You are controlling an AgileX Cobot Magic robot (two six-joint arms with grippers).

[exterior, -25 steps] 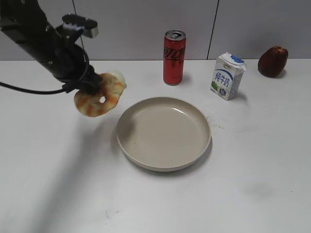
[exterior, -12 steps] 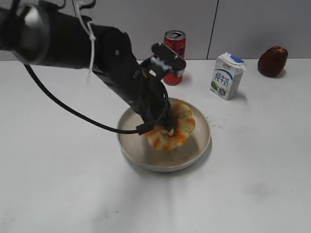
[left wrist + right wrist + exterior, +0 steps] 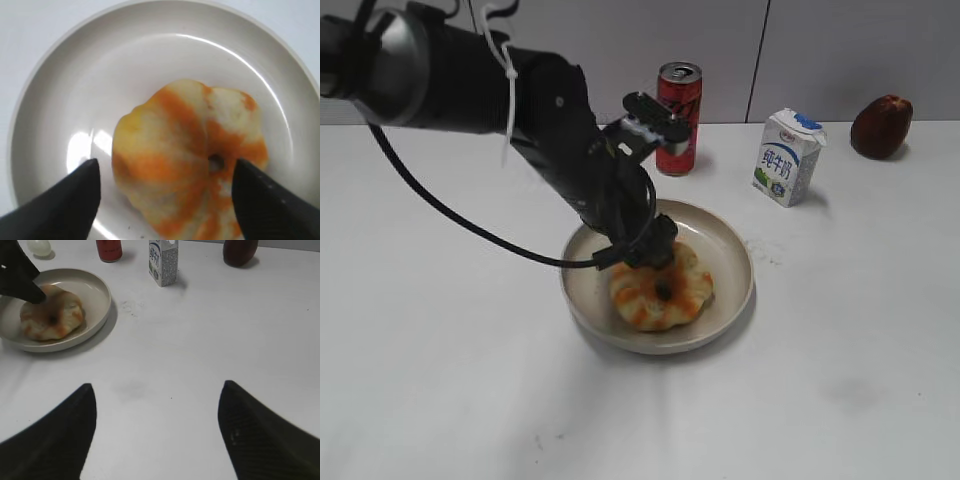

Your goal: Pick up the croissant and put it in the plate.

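The ring-shaped, orange-streaked croissant [image 3: 661, 289] is seen lying flat inside the glossy beige plate [image 3: 731, 252]. The left gripper [image 3: 165, 172] is spread wide above it, the right gripper [image 3: 156, 415] likewise spread over the tabletop [image 3: 210, 335].

Bright, even light; soft shadows, glare on the plate [image 3: 75, 145].

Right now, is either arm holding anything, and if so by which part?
Nothing is held. The left gripper has its jaws spread either side of the croissant, which lies in the plate. The right gripper is open over bare table.
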